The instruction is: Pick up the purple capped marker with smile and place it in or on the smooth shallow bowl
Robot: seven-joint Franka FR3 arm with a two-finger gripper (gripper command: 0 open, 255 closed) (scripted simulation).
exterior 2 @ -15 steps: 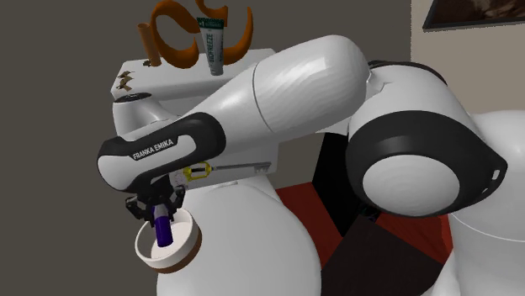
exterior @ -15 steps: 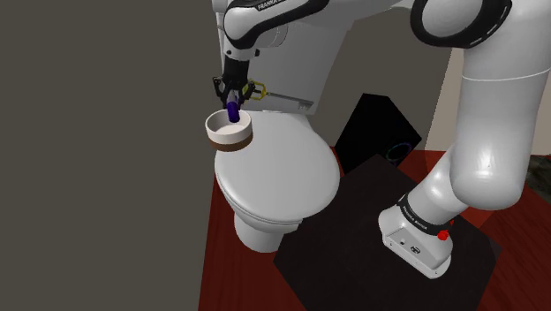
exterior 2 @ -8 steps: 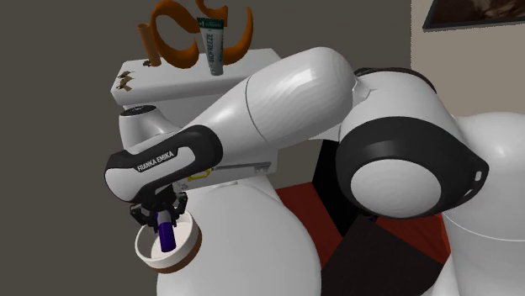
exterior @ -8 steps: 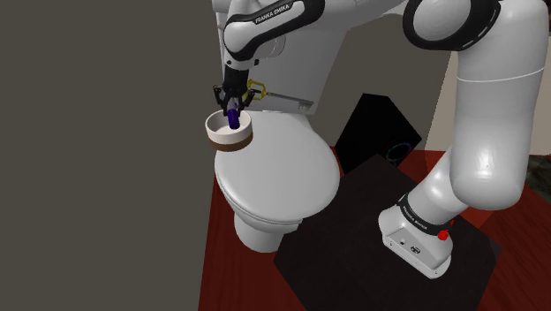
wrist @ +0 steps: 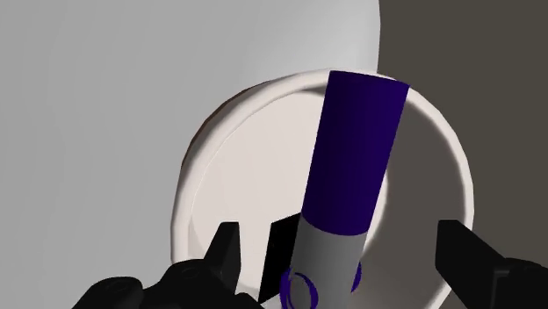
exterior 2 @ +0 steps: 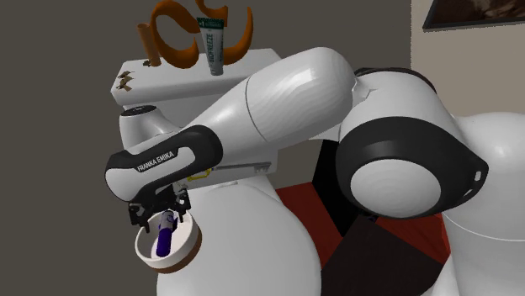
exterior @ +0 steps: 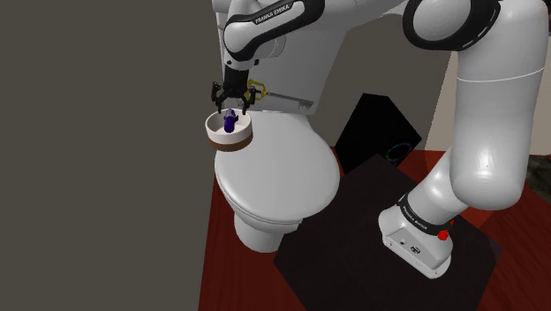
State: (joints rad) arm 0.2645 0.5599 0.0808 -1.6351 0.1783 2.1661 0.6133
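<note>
The marker has a dark purple cap and a grey body, and it leans inside the white shallow bowl with a brown base. The bowl rests on the toilet lid's far edge. In the second exterior view the marker lies slanted in the bowl, just below my gripper. My gripper hovers right over the bowl with its fingers spread. In the wrist view the marker rises from between the parted fingers of my gripper, over the bowl's floor.
The white toilet lid slopes toward the camera. A yellow-handled tool lies behind the bowl. On the tank top stand an orange curved object and a toothpaste tube. A dark mat covers the red floor.
The fingers have spread apart and let go of the marker. It has dropped and now leans in the bowl. The arm has hardly moved in the last half second.
</note>
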